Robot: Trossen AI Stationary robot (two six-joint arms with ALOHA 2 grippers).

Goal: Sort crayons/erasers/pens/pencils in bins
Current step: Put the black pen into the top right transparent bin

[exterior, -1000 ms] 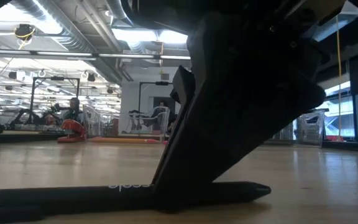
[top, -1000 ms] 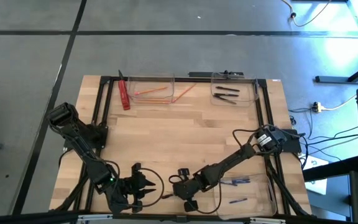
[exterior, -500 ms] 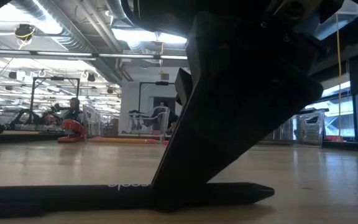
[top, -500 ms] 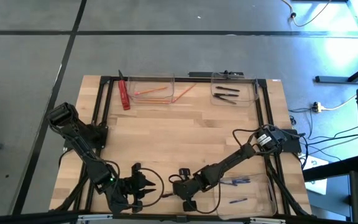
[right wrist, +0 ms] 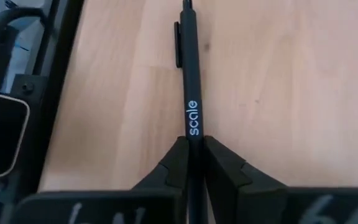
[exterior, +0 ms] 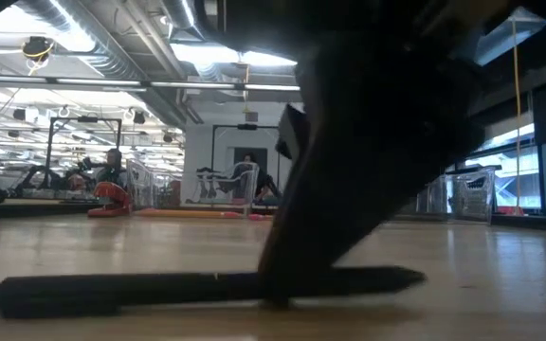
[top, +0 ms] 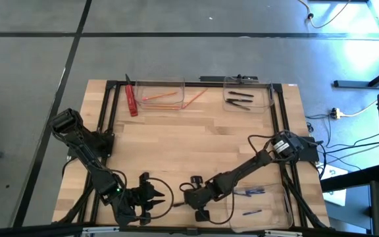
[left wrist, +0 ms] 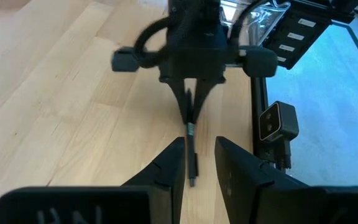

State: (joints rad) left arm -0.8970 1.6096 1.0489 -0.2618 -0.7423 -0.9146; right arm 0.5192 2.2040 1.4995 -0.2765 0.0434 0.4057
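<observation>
At the counter's near edge, my right fingers (right wrist: 190, 163) pinch a pen (right wrist: 190, 81) just lifted off the surface; grip's near one end, so it could swing. Left fingers (left wrist: 201, 163) slightly apart, empty

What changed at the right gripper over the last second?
The right gripper lifted the black pen at the table's near edge; in the low view the pen rose with the fingers. The left gripper stayed put beside it, and the bins and pencils are unchanged.
</observation>
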